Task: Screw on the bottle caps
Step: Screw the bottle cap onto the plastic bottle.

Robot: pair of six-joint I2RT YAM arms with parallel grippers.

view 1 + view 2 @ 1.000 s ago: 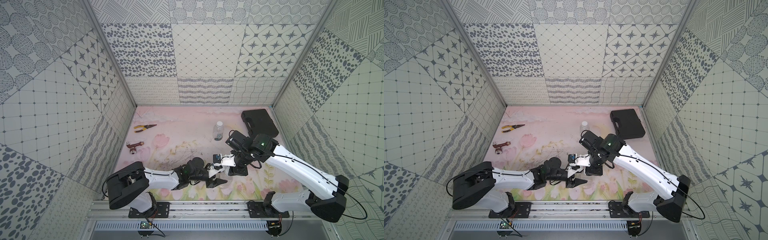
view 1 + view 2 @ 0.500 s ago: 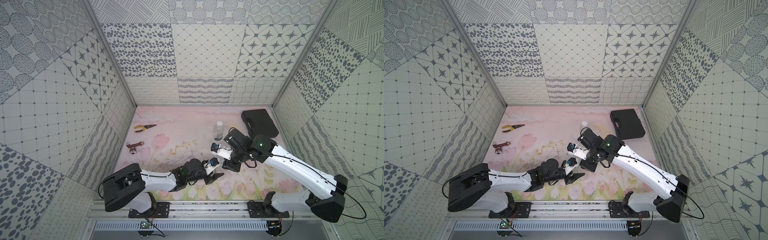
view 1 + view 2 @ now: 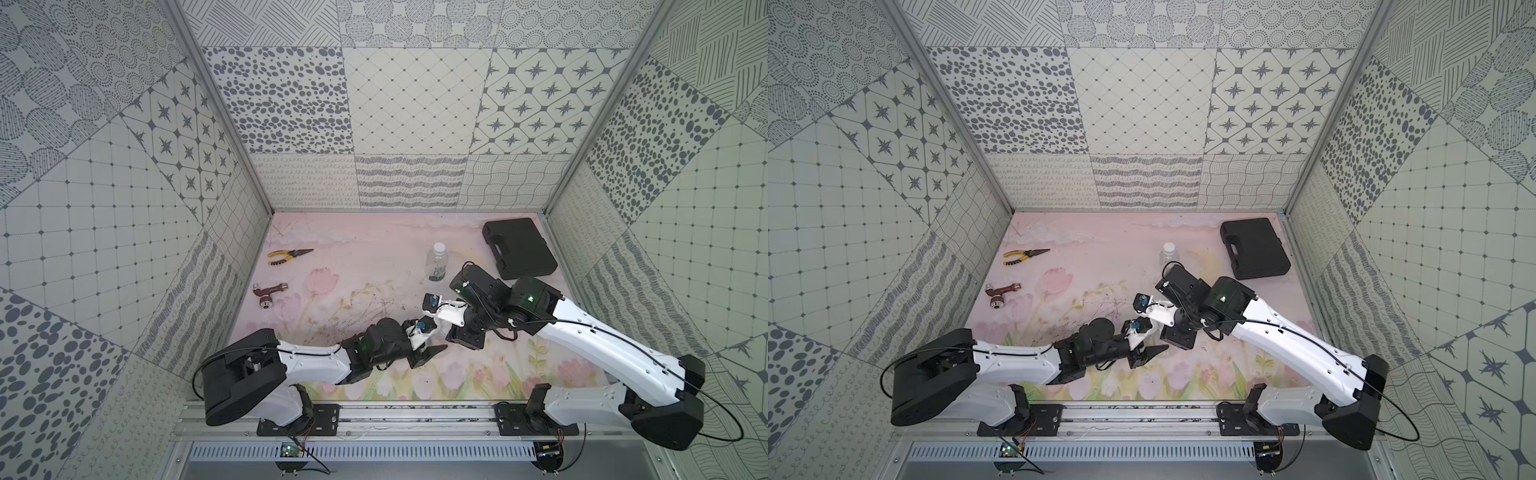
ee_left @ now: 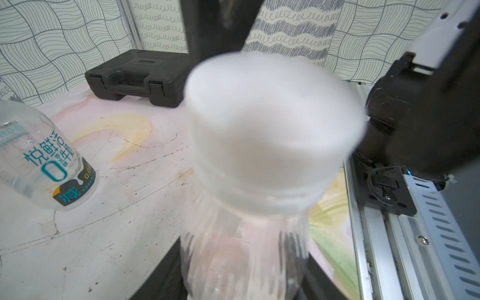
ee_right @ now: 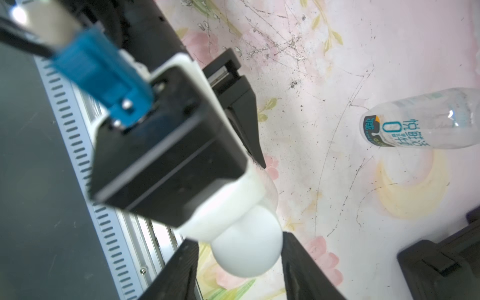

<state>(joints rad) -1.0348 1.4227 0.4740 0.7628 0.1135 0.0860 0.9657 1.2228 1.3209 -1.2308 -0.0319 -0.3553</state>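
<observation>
Two white-and-black robot arms meet near the front middle of the pink flower-printed worktop [image 3: 365, 257]. The left pincer [image 3: 428, 354] clamps the ribbed body of a tall clear plastic bottle [image 4: 244, 259], its dark fingers [image 4: 161, 275] pressed to either side. A white round plastic screw cap [image 4: 270, 124] sits on the bottle's neck, blurred and filling much of the left wrist view. The right pincer [image 5: 240, 240] reaches the cap from above with its jaws a little apart, one on each side. A sliver of gap shows at one finger [image 5: 181, 270], the other lies at the cap's edge, and nothing is gripped.

In both top views the two wrists crowd over the spot and hide the cap and most of the tall bottle. In the right wrist view the left arm's black camera block with its blue plug [image 5: 104, 70] covers the bottle's body.

Farther back, a shorter clear plastic bottle with a blue-white label [image 3: 437, 266] stands upright, just beside the right arm's wrist [image 3: 1179, 278], which in a top view hides its lower part. That bottle is capped in white.

A black plastic carrying case [image 3: 519, 248] lies in the far right corner. Yellow-handled pliers [image 3: 289, 256] and a brown metal fitting [image 3: 268, 291] lie along the left side, well apart from both arms.
</observation>
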